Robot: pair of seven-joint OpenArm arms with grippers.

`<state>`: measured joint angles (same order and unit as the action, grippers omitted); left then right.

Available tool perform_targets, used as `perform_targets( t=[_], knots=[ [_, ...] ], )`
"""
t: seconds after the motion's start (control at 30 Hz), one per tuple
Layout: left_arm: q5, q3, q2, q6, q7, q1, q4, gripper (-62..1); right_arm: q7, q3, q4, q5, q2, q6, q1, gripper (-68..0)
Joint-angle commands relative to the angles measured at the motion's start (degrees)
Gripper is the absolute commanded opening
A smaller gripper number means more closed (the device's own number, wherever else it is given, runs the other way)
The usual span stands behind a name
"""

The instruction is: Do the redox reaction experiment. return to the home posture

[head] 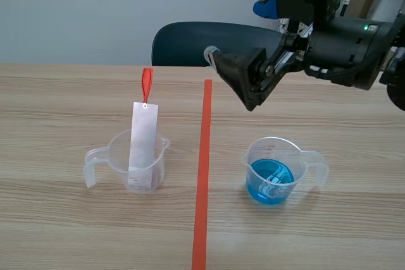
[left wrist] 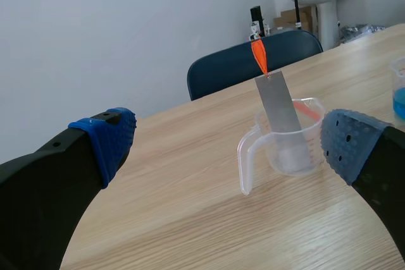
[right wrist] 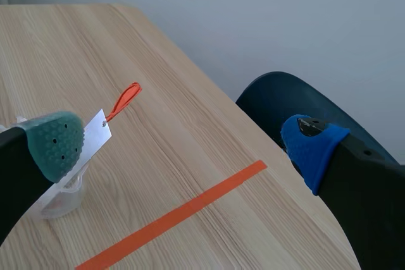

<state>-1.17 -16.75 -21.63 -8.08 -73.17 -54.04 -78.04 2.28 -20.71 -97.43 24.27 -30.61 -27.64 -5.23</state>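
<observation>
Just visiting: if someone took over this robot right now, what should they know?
Left end effector: open, empty, clear beaker ahead of it.
Right end effector: open, empty, raised above the table.
Metal strip stands in the clear beaker, left of the tape line; beaker of blue liquid sits right of it.
Done: strip in beaker, nothing held.
Left: probably bring the arms home.

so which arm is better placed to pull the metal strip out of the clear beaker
Left. The left gripper, open, faces the clear beaker holding the metal strip, on its side of the tape. The right gripper hangs raised on the side of the blue-liquid beaker.
</observation>
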Motion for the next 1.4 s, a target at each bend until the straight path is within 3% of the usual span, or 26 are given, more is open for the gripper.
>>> perform_targets(
  t=[0.0, 0.27, 0.43, 0.7, 0.97, 1.2, 1.37],
  knots=[
    [-0.3, -0.6, -0.3, -0.7, 1.1, -0.9, -3.0, 0.6, 0.6, 2.4, -1.9, 0.3, -0.5, 0.5, 1.7, 0.4],
    [0.1, -1.4, -2.8, -1.3, 13.0, -1.5, -16.9, 0.7, 0.6, 15.3, -10.4, -0.3, -0.4, 1.4, 14.6, 0.4],
    [0.0, -1.4, -8.0, -1.7, 19.5, -1.5, -22.8, 0.6, 0.7, 22.4, -14.0, -3.0, 1.0, 1.5, 21.4, 0.4],
    [-3.4, -1.3, -15.8, -1.8, 25.0, -1.5, -26.4, 0.6, 0.9, 31.9, -16.4, -4.2, 5.9, 1.5, 29.4, 0.4],
    [-5.5, -1.2, -21.2, -3.3, 26.8, -1.5, -26.7, 0.6, 3.7, 36.3, -17.3, -11.8, 10.8, 1.6, 33.8, 0.4],
    [-5.5, 0.6, -22.6, -3.3, 27.6, -1.0, -26.7, 0.6, 5.9, 37.6, -18.8, -13.7, 12.5, 4.1, 36.8, 0.4],
    [-5.5, 1.6, -22.6, -3.5, 32.5, 1.0, -26.7, 0.6, 8.9, 37.6, -19.4, -15.0, 12.4, 5.4, 40.3, 0.4]
  ],
)
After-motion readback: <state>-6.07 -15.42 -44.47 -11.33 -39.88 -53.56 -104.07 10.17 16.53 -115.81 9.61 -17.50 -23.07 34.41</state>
